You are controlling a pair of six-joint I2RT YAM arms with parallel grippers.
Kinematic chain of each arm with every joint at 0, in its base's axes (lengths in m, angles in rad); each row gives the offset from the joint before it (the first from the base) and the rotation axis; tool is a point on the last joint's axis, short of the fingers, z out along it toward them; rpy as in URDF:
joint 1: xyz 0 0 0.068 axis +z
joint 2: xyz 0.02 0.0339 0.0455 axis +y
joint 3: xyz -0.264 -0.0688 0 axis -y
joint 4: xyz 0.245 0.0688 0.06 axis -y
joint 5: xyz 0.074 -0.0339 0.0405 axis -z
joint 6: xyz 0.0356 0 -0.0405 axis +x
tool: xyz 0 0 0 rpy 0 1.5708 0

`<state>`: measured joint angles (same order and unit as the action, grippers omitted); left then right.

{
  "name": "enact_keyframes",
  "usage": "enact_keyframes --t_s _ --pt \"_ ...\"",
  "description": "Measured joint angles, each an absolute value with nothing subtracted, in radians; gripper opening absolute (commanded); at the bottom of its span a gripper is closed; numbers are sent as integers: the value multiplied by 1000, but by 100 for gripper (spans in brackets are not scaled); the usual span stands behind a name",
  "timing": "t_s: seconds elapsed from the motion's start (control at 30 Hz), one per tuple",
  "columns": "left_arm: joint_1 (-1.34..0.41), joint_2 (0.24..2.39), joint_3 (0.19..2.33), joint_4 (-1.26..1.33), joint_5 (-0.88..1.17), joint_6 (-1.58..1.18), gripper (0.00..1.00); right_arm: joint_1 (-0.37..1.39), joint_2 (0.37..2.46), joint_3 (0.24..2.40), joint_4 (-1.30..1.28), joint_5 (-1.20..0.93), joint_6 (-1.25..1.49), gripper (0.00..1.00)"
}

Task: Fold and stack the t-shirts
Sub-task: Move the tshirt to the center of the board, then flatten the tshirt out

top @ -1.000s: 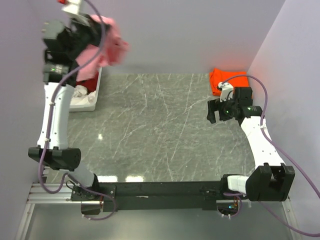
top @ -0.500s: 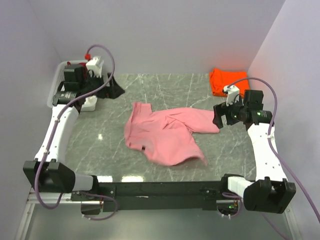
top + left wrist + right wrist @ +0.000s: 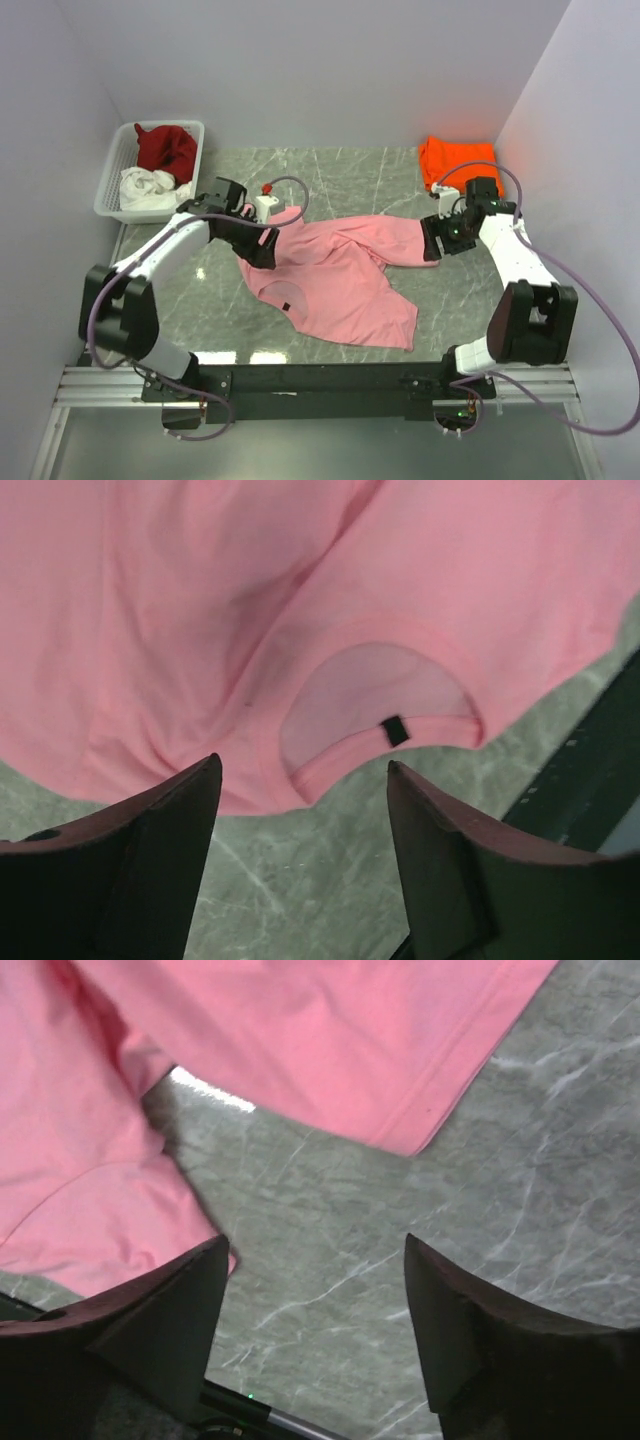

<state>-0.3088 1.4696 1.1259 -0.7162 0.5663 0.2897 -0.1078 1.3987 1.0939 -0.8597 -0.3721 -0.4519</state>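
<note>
Loosely spread over grey marbled table (image 3: 340, 185): light pink cloth t-shirt (image 3: 340, 280), rumpled. Left black two-finger gripper (image 3: 262, 250) low over the neck opening, fingers (image 3: 160, 860) apart, clasping nothing. Right black two-finger gripper (image 3: 435, 240) at the shirt's right edge, fingers (image 3: 150, 1330) likewise apart. Far right: folded bright orange t-shirt (image 3: 458, 160). Far left: dark red t-shirt (image 3: 165, 148) and white t-shirt (image 3: 145, 187) bundled in white plastic lattice basket (image 3: 112, 180).

The grey marble table (image 3: 340, 185) bears a pink t-shirt (image 3: 340, 280), orange t-shirt (image 3: 455, 160) and basket (image 3: 112, 180).
</note>
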Motion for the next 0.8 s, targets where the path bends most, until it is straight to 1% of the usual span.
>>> enact_keyframes --t_s 0.1,0.13,0.3,0.4,0.5,0.63,0.7,0.73,0.8 --pt "-314 1572 1123 -703 492 285 65 -93 1473 1116 -825 -334 -425 64" --pt "-314 1600 1124 -699 474 283 64 -88 1497 1129 -809 -321 -417 62" --pt "-313 1763 1128 -699 364 265 62 -56 1625 1204 -741 -265 -387 55" --pt "-304 1802 1155 -709 313 257 59 -36 1706 1230 -705 -226 -379 54" --pt "-277 1863 1229 -731 269 251 58 -21 1782 1255 -690 -194 -373 52" --pt "-193 2001 1427 -784 215 250 57 -10 1829 1264 -688 -167 -368 52" --pt "-135 2114 1602 -818 198 247 61 -10 1831 1264 -691 -165 -367 52" --pt "-106 2167 1696 -828 198 246 65 -10 1831 1266 -694 -165 -367 52" --pt "-56 2264 1869 -844 213 247 69 -10 1828 1273 -698 -168 -368 52"
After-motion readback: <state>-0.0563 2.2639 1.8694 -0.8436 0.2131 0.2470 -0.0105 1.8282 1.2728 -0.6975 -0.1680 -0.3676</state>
